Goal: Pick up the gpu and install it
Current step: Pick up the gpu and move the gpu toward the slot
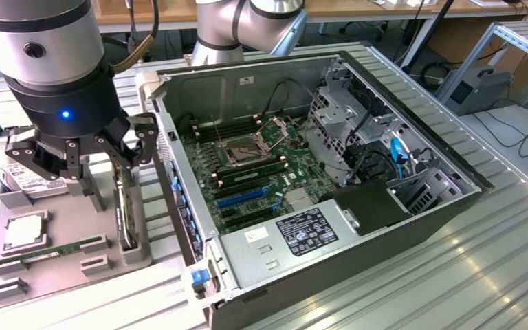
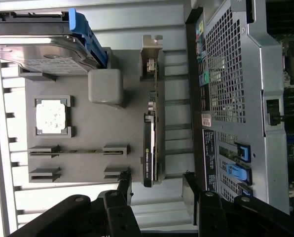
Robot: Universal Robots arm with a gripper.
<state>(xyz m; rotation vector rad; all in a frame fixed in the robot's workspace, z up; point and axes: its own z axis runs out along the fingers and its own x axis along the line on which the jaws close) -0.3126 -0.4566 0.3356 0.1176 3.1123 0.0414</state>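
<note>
The gpu (image 1: 128, 214) stands on its long edge in a slot of the grey fixture tray (image 1: 62, 275), just beside the open computer case (image 1: 356, 206). In the wrist view the gpu (image 2: 148, 148) is a thin black card with a silver bracket at its far end. My gripper (image 1: 110, 180) hangs right above it and is open. Its fingertips (image 2: 125, 178) stand on either side of the card's near end without touching it, and the gripper (image 2: 157, 180) holds nothing. The motherboard (image 1: 255, 172) lies exposed inside the case, with blue card slots (image 1: 241, 199) near its front.
On the tray lie a hard drive (image 2: 38, 54), a CPU (image 2: 51, 117) and a narrow RAM stick (image 2: 75, 150). The case's perforated wall (image 2: 236, 94) rises close beside the gpu. Drive cages and cables (image 1: 374, 144) crowd the case's far side.
</note>
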